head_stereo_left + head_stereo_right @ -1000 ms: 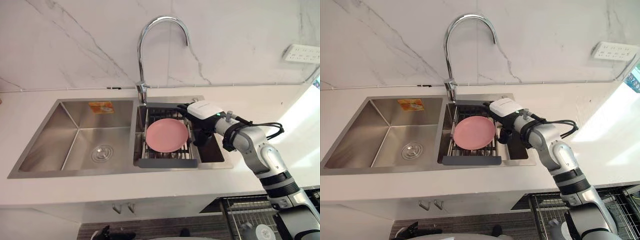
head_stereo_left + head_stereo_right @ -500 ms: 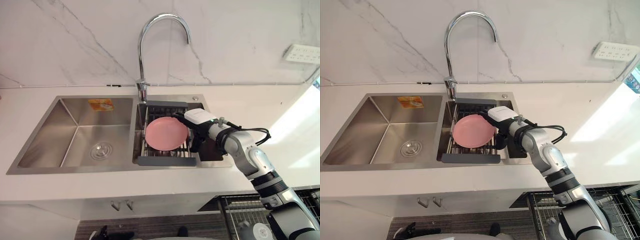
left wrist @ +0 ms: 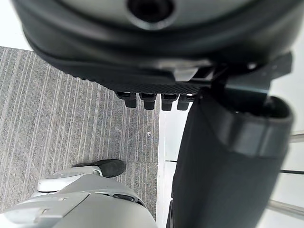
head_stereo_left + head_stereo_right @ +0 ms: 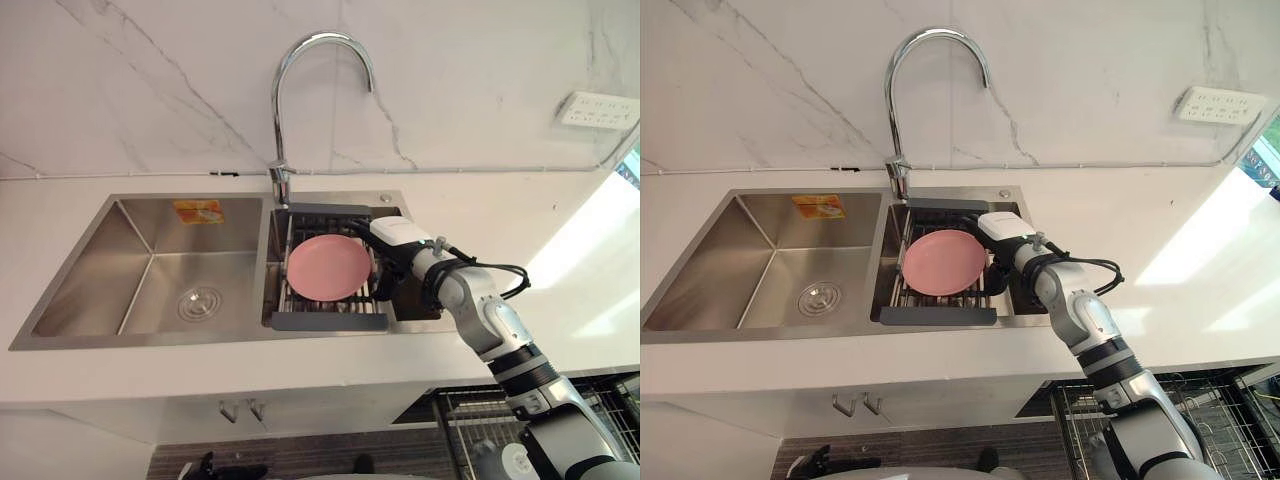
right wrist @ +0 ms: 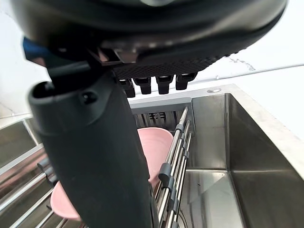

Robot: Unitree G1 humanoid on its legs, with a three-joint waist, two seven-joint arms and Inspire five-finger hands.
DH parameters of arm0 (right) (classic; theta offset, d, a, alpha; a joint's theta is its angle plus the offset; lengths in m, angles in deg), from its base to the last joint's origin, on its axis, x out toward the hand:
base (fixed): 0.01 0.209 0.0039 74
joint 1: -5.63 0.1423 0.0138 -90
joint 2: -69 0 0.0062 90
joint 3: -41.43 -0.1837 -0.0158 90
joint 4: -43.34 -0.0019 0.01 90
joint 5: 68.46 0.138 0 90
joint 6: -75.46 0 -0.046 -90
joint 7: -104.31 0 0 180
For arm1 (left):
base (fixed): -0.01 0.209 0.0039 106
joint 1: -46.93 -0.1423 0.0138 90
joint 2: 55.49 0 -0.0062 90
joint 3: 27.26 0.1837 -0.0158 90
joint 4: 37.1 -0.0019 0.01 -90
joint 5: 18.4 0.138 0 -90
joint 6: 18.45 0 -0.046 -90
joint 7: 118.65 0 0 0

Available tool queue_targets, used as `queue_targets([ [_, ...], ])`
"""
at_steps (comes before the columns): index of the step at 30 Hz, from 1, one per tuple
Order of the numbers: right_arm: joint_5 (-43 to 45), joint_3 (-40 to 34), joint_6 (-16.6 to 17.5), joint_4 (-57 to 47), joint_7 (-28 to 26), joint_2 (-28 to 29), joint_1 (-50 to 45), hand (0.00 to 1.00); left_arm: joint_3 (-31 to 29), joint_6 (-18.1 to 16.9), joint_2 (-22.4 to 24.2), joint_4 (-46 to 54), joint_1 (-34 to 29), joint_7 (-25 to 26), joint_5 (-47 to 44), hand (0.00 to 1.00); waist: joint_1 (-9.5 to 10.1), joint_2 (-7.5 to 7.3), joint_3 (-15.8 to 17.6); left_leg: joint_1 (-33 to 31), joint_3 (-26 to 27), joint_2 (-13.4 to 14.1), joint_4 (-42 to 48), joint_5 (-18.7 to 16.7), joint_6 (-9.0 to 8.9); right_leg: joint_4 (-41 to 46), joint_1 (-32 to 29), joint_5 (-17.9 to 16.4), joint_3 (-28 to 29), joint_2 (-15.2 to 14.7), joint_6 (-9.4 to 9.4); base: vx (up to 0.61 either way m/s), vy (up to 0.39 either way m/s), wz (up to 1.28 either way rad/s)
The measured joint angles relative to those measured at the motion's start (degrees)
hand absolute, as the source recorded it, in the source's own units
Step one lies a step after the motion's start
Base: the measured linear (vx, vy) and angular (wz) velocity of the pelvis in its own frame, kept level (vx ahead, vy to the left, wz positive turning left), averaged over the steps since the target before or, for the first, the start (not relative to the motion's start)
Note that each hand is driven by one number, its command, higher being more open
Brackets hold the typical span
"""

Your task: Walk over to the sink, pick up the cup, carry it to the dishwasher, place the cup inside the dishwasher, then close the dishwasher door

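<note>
One pink plate (image 4: 329, 268), one right hand (image 5: 95, 152)

**Right hand above the sink rack**

The dark right hand (image 5: 156, 61) hangs with fingers (image 5: 164, 84) straight. Past it, a round pink plate (image 5: 159, 147) sits on a metal-barred drying rack (image 5: 176, 142) in the stainless steel sink basin (image 5: 247, 142), below a white marble wall (image 5: 266, 47).

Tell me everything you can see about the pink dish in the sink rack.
The pink dish is round, plain and matte, plastic or ceramic by its look, and the right wrist view shows a shallow raised rim. It lies face up on the metal rods of a dark-framed rack set over the right basin of the steel sink. It looks empty. The right hand hangs beside its right edge; whether they touch cannot be told.
</note>
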Motion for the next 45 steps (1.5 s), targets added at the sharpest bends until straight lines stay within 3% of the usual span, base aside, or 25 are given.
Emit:
queue_targets([
  [16,1.0,4.6,-1.4,3.4,0.8,2.8,1.2,1.00,-0.1,-0.1,0.6,-0.3,0.0,1.1,-1.3,1.00,0.24,0.07,0.1,0.1,-0.3,-0.2,-0.8,0.1,-0.14,0.0,-0.1,0.2,-0.4,-0.1,-0.07,0.00,0.002,0.01],
  [33,-8.1,9.7,2.3,4.0,0.9,3.5,2.3,1.00,0.0,-0.8,0.6,-1.9,1.4,1.4,-1.3,1.00,0.19,0.18,1.2,0.0,-0.5,-0.3,-0.8,0.2,0.01,0.0,-0.1,0.3,-0.6,-0.2,-0.01,0.00,0.000,0.00],
  [45,-15.4,11.3,-1.0,2.9,0.8,6.2,2.3,1.00,0.9,0.1,0.6,-2.4,2.3,2.3,-1.3,1.00,0.14,0.28,1.4,0.1,-0.1,-0.2,-0.7,0.2,0.00,0.0,-0.1,0.3,-0.2,-0.2,-0.02,0.00,0.000,0.00],
])
